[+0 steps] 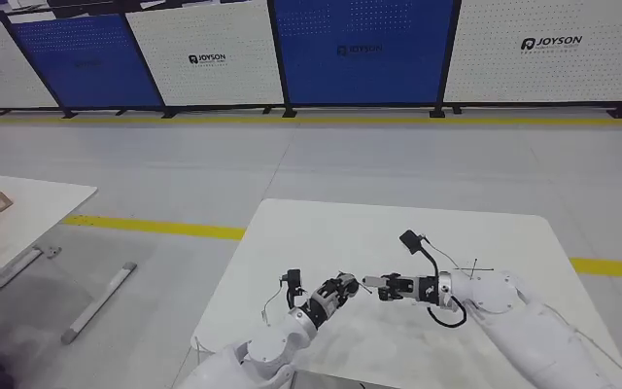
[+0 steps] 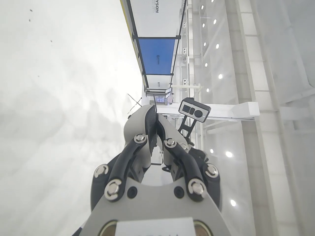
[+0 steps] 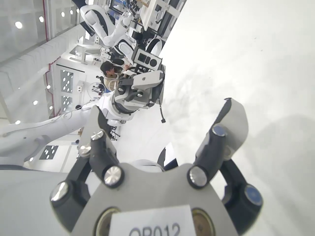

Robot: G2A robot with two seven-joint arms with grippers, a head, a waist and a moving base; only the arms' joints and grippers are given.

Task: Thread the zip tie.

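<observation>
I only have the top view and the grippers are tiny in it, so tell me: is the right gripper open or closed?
Observer: The right gripper is open, its fingers spread wide with nothing between them.
Operator: And the left gripper?
Observer: Shut. Its own wrist view shows the two pads pressed together, and I can see a thin black zip tie between them.

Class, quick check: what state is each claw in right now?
Left claw: closed on the black zip tie.
Right claw: open, empty.
</observation>
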